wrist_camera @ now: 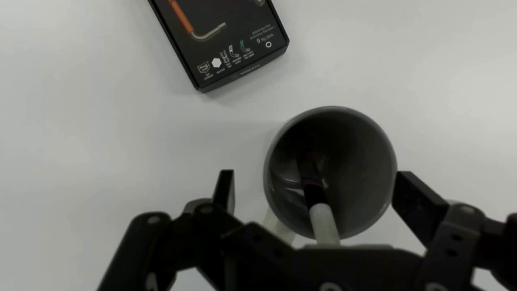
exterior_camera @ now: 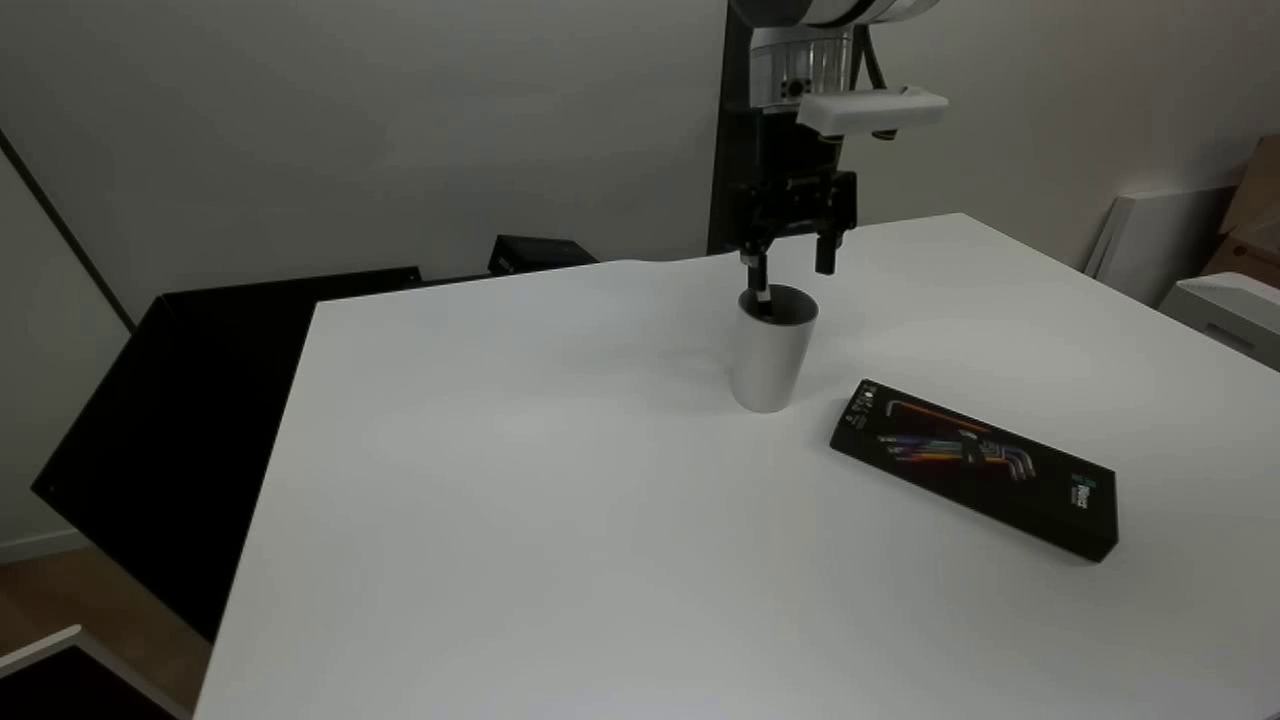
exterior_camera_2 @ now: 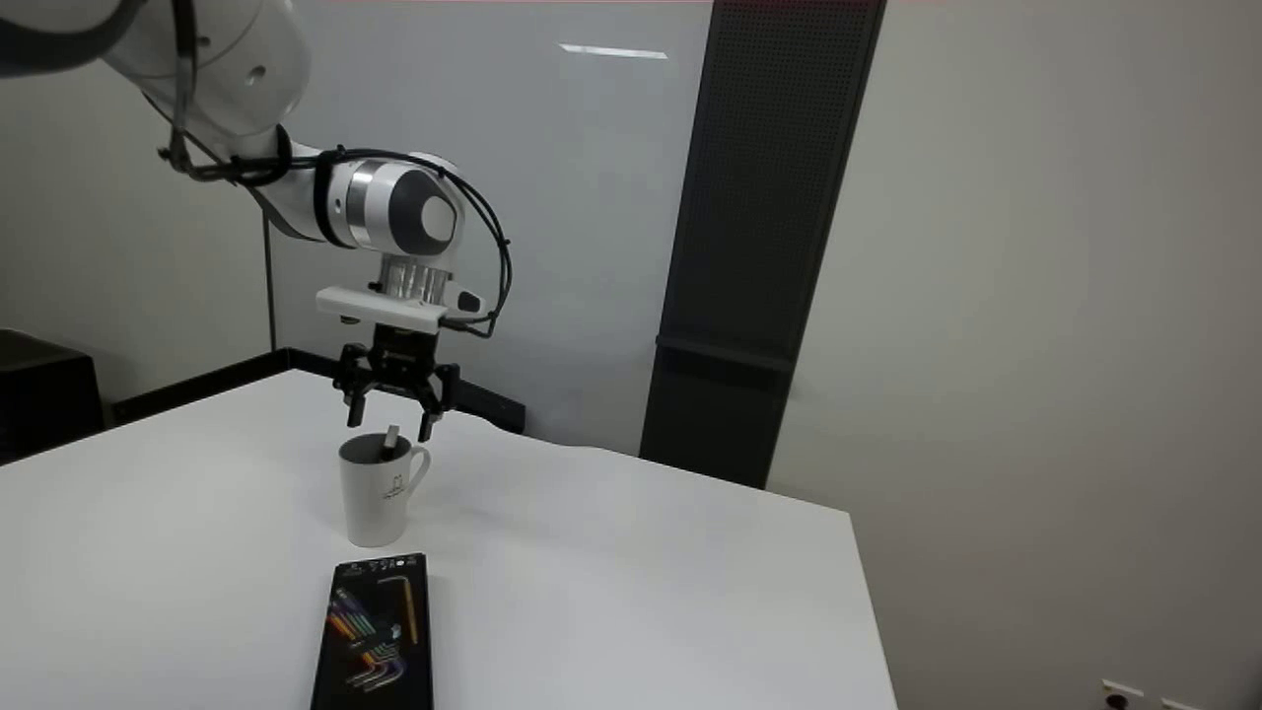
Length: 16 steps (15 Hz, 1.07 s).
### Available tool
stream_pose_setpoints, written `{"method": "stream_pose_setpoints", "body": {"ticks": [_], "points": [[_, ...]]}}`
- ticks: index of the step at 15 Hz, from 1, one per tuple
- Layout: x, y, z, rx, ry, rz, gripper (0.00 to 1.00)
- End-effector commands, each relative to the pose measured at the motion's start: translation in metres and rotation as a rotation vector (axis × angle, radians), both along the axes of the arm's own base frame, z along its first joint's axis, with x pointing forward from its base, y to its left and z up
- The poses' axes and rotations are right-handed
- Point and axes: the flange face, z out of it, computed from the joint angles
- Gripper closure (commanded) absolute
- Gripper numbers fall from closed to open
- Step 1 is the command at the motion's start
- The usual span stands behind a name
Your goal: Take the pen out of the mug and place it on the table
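Note:
The light-grey mug (exterior_camera: 766, 365) stands upright on the white table (exterior_camera: 480, 500). It also shows in an exterior view (exterior_camera_2: 373, 505), with a handle on one side. The pen (wrist_camera: 324, 222) leans inside the mug (wrist_camera: 363, 169) in the wrist view. Its white end sticks up past the rim, and its dark part with a reddish tip goes down inside. The white end also shows in an exterior view (exterior_camera_2: 391, 437). My gripper (wrist_camera: 313, 186) is open and empty, pointing down above the mug. Its fingers stand apart on either side of the pen's end, seen also in an exterior view (exterior_camera_2: 391, 422).
A flat black box (exterior_camera: 975, 470) with pictures of hex keys lies on the table close to the mug. It shows in the wrist view (wrist_camera: 226, 44) too. A dark chair-like shape (exterior_camera: 200, 420) stands beyond the table edge. A wall is behind the table.

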Motion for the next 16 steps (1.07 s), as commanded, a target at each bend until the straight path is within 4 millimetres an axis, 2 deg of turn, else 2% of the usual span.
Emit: {"method": "stream_pose_setpoints", "body": {"ticks": [1,8,16], "points": [[0.01,0.002,0.004,-0.017,0.011,0.007,0.0],[0.019,0.005,-0.008,-0.017,0.005,0.027,0.0],[0.028,0.012,-0.008,-0.013,-0.033,0.04,0.0]]}}
